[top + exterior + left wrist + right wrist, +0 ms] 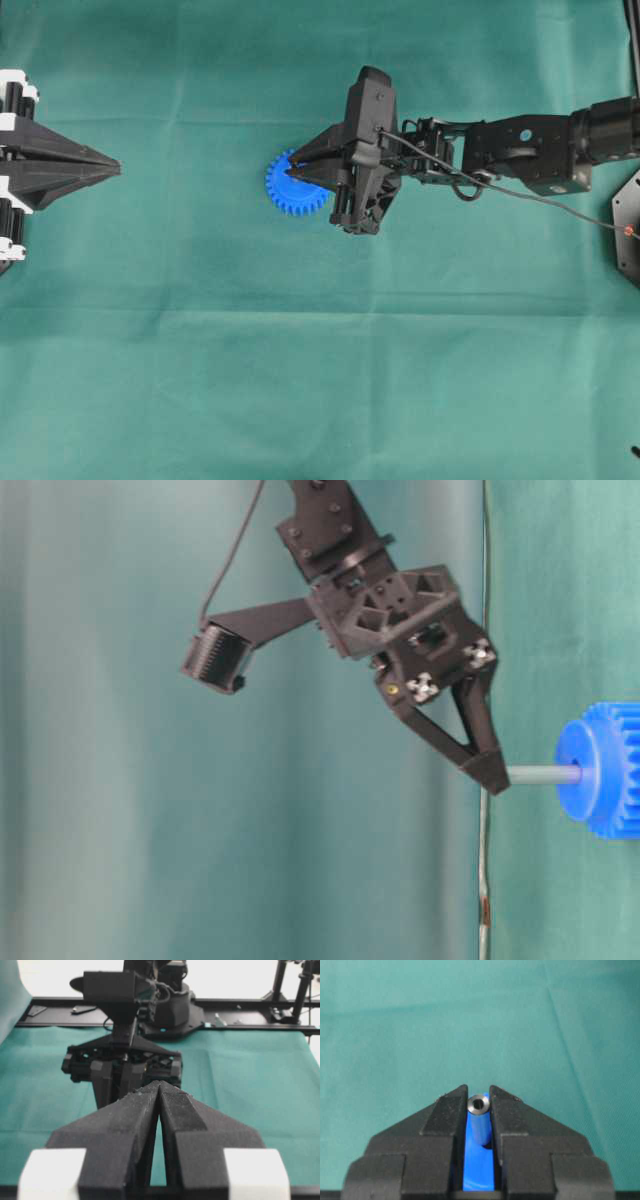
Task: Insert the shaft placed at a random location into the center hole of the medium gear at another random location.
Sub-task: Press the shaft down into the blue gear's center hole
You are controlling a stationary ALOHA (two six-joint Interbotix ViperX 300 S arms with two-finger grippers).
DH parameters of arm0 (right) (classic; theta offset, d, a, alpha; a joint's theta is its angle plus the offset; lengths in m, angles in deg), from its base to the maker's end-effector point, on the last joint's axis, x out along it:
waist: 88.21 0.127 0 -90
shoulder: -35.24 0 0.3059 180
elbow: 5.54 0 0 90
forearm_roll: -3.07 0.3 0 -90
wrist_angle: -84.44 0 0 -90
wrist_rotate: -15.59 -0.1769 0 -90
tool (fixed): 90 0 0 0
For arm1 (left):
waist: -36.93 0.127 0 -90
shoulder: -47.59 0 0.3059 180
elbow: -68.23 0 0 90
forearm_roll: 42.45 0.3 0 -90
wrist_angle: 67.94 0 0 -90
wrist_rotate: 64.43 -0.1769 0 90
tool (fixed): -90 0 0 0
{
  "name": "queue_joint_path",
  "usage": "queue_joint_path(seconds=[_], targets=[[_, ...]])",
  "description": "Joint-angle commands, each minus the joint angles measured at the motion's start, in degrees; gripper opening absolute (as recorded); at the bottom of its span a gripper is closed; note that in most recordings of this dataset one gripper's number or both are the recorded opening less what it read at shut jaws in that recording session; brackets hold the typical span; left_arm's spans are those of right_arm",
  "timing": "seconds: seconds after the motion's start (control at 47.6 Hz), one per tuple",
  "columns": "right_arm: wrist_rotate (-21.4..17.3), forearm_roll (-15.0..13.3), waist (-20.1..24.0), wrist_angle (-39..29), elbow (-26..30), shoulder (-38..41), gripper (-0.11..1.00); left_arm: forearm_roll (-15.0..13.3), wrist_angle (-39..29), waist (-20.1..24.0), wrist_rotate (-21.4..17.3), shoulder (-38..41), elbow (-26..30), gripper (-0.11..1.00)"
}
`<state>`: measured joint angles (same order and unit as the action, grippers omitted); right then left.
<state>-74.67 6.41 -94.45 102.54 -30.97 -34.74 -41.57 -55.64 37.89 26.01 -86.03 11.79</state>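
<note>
Between the two black fingertips of the right gripper [479,1102] we see the shaft [480,1122] clamped — a short grey metal pin with a small dark bore in its end face, the jaws drawn in narrow against its sides. Just behind the pin in the right wrist view, bright blue plastic fills the slot between the fingers: that is the medium gear [292,184], lying flat on the green cloth [200,350]. From the table-level view, which is turned on its side, the shaft [543,775] reaches from the gripper's tips [490,772] straight to the gear's raised hub [577,770], and its far end meets the hub at the center hole; we cannot tell how deep it sits. From overhead, the right gripper [296,166] covers the gear's upper right part, so the hole itself is hidden there, and its arm stretches in from the right edge. Well apart, at the left edge, the left gripper [112,167] points toward the gear with its fingers pressed together — nothing is between them.
</note>
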Motion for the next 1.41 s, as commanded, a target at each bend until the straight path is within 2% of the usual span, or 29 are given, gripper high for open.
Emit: queue_joint_path(seconds=[0.0, 0.589, 1.387], targets=[[-0.1, 0.7, -0.1, 0.8, 1.1, -0.4, 0.13, 0.2, 0.2, 0.2, 0.1, 0.4, 1.4, 0.00], [0.7, 0.3, -0.4, 1.5, 0.4, -4.7, 0.13, 0.2, 0.2, 0.2, 0.1, 0.5, 1.4, 0.00], [0.1, 0.9, -0.4, 2.2, -0.1, -0.6, 0.13, 0.2, 0.2, 0.2, 0.1, 0.5, 1.4, 0.00]])
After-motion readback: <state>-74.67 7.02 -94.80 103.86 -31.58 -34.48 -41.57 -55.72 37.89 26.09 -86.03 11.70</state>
